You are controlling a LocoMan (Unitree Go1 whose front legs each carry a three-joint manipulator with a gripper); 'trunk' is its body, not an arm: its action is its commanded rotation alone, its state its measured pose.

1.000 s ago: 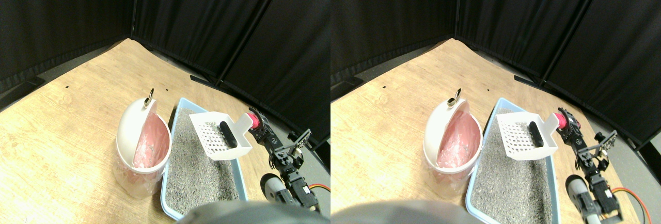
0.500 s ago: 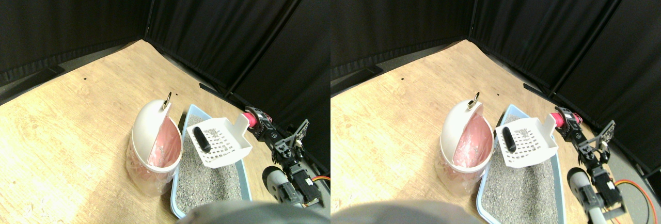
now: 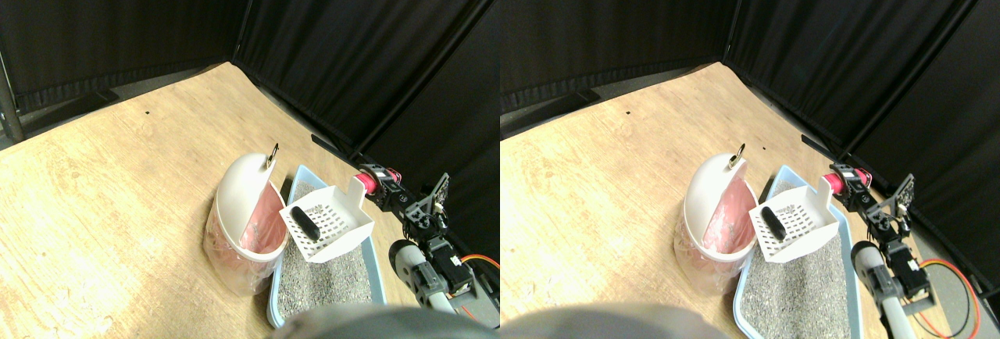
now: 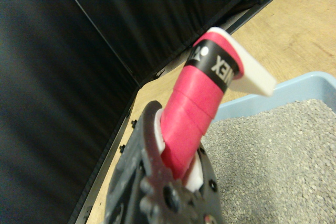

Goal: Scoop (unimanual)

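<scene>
Scoop (image 3: 326,230) holds dark lump (image 3: 305,223); tray (image 3: 301,187) apparently holds litter (image 3: 324,280)

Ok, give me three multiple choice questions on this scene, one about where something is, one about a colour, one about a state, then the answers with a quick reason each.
1. Where is the small black object?
A. Buried in the grey litter
B. Lying in the white slotted scoop
C. On the wooden floor beside the bin

2. What colour is the wrap on the scoop's handle?
A. Pink-red
B. Yellow
C. Green

3. How does the scoop stand relative to the litter tray?
A. Pressed flat into the litter
B. Lying upside down on the floor
C. Lifted above the tray, next to the white bin

Answers:
1. B, the black piece rests on the slotted bottom of the scoop.
2. A, the wrist view shows a pink-red wrapped handle in the claw.
3. C, the scoop hangs clear of the grey litter, its front edge near the bin's pink-lined opening.
</scene>
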